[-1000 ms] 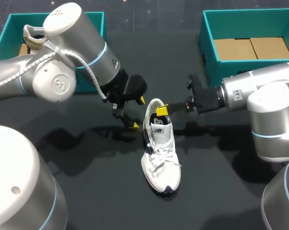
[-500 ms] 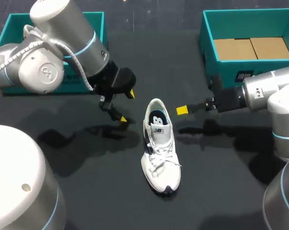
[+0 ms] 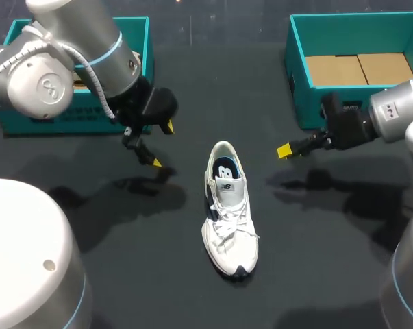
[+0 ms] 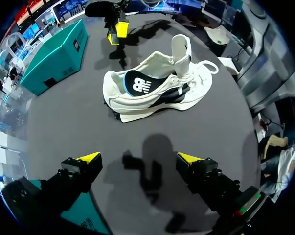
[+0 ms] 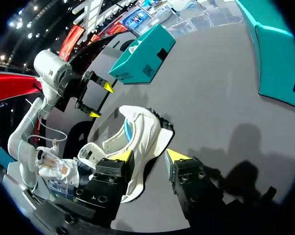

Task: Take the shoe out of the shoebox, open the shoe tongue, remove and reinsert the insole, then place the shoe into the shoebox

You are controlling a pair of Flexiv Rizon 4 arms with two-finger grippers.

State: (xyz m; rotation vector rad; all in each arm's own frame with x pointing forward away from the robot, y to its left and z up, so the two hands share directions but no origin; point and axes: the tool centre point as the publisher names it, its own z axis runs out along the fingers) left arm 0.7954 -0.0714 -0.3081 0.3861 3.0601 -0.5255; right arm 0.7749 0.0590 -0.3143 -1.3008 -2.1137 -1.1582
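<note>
Your left pincer (image 3: 161, 145) and right pincer (image 3: 285, 151) both hang released, apart from the shoe (image 3: 228, 205), flanking its heel above the counter (image 3: 124, 274).

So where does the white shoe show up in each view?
Head view: shoe in the centre, toe toward the robot.
Left wrist view: shoe ahead of the left hand.
Right wrist view: shoe just ahead of the right hand.
Shared landmark: teal box nearest the right hand.

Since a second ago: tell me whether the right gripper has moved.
Yes. The right gripper has drawn back from the shoe's heel, rightward toward the right box; the shoe lies where it was.
</note>
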